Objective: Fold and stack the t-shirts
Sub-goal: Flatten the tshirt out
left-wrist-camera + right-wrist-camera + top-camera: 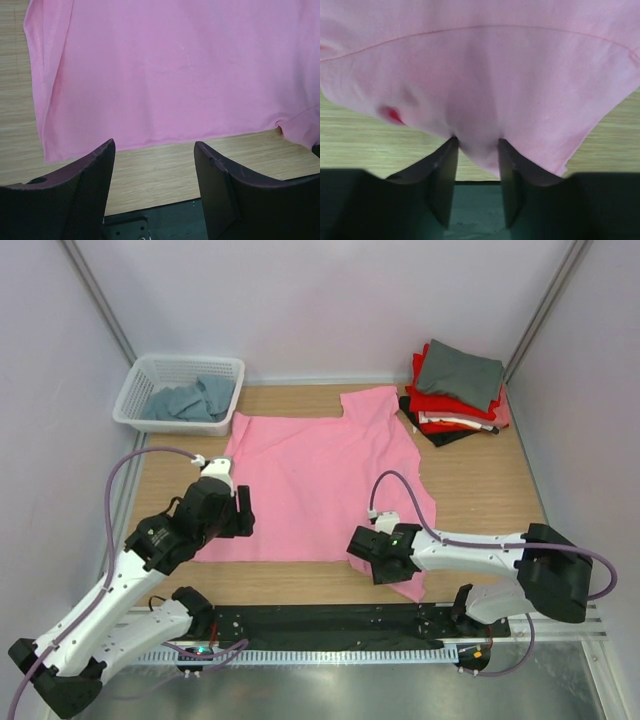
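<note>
A plain pink t-shirt [320,475] lies spread flat on the wooden table. My left gripper [242,512] is open and empty, well above the table by the shirt's near left edge; in the left wrist view its jaws [155,145] stand wide apart over bare wood, short of the pink shirt [170,70]. My right gripper [366,550] is at the shirt's near right corner. In the right wrist view it [477,142] is closing on a bunched fold of the pink shirt [480,75]. Folded grey, red and black t-shirts [457,390] are stacked at the back right.
A white lattice basket [135,390] at the back left holds a crumpled grey-blue t-shirt [190,400]. A black base plate [320,618] runs along the table's near edge. Pale walls close in the left, right and back.
</note>
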`<move>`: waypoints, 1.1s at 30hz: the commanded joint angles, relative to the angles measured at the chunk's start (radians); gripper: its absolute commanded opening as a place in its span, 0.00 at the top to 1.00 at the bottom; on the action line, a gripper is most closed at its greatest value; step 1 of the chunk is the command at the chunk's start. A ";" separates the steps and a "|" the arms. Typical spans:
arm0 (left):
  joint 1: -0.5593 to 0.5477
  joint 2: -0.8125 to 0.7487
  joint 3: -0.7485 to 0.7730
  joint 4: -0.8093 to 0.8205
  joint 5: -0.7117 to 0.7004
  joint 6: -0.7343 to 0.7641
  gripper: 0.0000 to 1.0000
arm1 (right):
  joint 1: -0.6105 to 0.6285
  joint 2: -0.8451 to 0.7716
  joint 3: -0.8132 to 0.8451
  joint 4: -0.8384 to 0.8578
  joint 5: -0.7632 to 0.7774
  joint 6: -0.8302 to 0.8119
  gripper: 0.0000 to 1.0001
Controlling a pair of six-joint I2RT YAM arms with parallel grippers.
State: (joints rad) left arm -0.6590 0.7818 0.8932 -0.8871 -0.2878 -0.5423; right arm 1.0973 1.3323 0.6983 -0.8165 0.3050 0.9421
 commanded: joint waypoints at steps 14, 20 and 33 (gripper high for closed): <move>0.001 -0.026 -0.010 0.057 -0.013 0.010 0.34 | -0.246 0.027 0.299 -0.072 -0.100 -0.320 0.99; 0.002 -0.012 -0.010 0.059 -0.005 0.012 0.34 | -0.617 0.275 0.381 0.091 -0.209 -0.492 0.34; 0.002 -0.029 -0.013 0.065 0.006 0.013 0.34 | -0.413 -0.052 0.402 -0.124 -0.024 -0.329 0.27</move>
State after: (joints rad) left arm -0.6590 0.7624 0.8822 -0.8639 -0.2871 -0.5396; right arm 0.6197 1.4124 1.1046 -0.8474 0.2207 0.5354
